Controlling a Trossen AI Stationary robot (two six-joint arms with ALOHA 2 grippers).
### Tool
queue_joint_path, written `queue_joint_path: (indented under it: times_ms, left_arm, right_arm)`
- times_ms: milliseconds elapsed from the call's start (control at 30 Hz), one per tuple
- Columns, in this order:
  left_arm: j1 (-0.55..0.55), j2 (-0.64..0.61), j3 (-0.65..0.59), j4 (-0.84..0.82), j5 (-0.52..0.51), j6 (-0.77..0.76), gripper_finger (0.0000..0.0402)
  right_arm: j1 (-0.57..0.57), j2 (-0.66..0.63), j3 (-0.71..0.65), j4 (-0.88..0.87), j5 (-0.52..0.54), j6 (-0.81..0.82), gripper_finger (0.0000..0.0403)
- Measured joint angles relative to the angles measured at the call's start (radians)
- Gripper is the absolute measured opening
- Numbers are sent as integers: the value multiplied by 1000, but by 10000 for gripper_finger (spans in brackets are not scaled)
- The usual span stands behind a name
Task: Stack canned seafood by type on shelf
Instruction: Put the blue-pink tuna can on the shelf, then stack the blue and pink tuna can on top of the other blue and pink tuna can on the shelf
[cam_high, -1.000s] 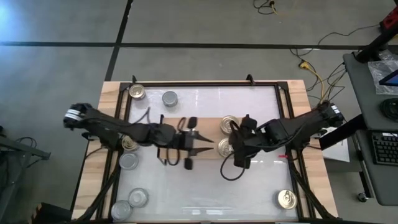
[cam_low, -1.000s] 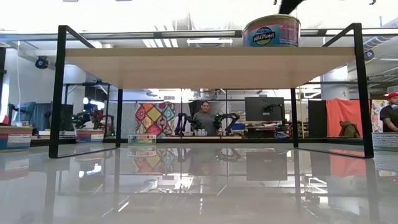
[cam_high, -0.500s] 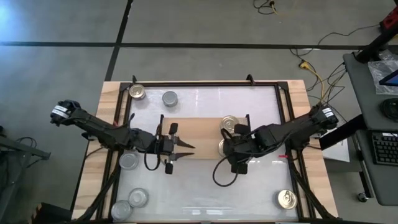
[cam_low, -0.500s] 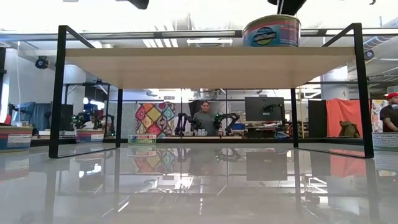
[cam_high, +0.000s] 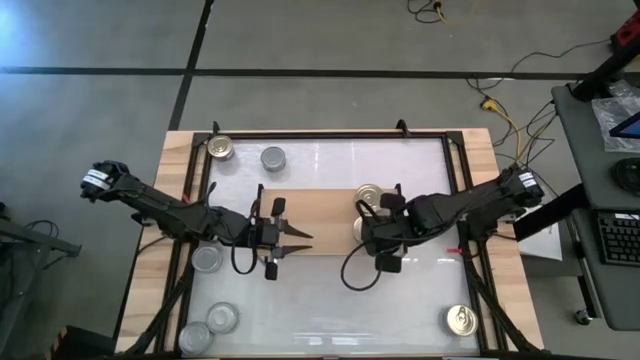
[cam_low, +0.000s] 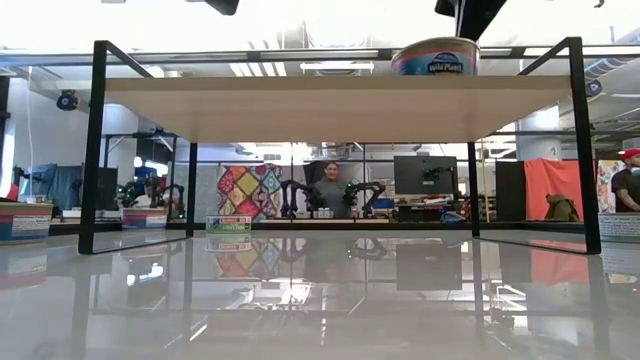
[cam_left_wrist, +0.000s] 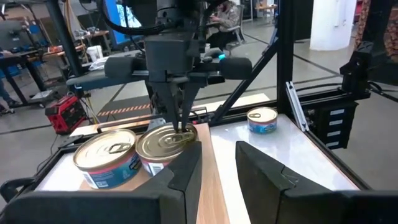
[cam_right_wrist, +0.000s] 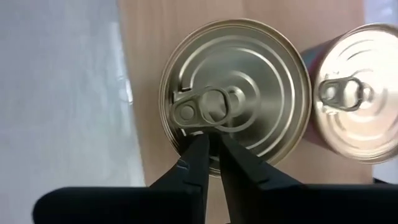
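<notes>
The white tabletop (cam_high: 320, 290) carries my shelf (cam_high: 320, 215) at its centre, a light-wood board on black legs. My right arm comes in from three o'clock and my right gripper (cam_right_wrist: 210, 163) hangs over the shelf's three-o'clock end, its two fingers pressed nearly together with their tips resting on the gold ribbed top of a gold can (cam_right_wrist: 235, 94), just under its pull tab; I think they touch the lid without gripping anything, though the view is tight. A second gold can (cam_right_wrist: 354, 93) stands on the shelf just beside the first, toward twelve o'clock in the overhead view. My left gripper (cam_left_wrist: 214, 165) sits at the shelf's nine-o'clock end, fingers parted and empty, pointing at those cans. Loose tins wait on the tabletop: a gold and a grey-topped one at eleven o'clock (cam_high: 246, 153), several at seven o'clock (cam_high: 210, 325), one at five o'clock (cam_high: 461, 320).
</notes>
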Motion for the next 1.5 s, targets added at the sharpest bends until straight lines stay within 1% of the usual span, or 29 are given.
queue_joint_path:
  times_ms: [133, 233, 267, 467, 600, 933, 1100, 1300, 1400, 1500]
  left_arm:
    - [0, 0, 0, 1, 0, 1, 84]
    - [0, -1, 0, 2, 0, 2, 84]
    - [0, -1, 0, 2, 0, 1, 84]
    - [0, -2, 0, 4, 0, -1, 84]
    - [0, -6, 0, 13, 0, -15, 84]
    - [0, -13, 1, 18, 2, -10, 84]
    - [0, -24, 1, 21, 2, -24, 84]
    - [0, -15, 1, 64, 1, -56, 84]
    - [-1, 20, 1, 127, 2, -71, 84]
    - [-4, 59, 1, 176, 3, -75, 84]
  right_arm:
    - [5, 0, 36, 1, -8, -13, 28]
    - [4, -7, 53, 3, 46, -18, 28]
    - [3, -7, 53, -1, 48, -28, 28]
    - [5, -5, 6, -4, -13, -28, 28]
    - [4, -5, 3, -58, -6, 9, 28]
    - [5, -19, 1, -50, -1, 65, 29]
    - [5, -23, 1, -47, 73, 54, 29]
    - [18, -55, 1, -11, 113, 34, 29]
    - [62, -83, 1, 12, 173, 29, 29]
    - [131, -113, 1, 46, 222, 45, 29]
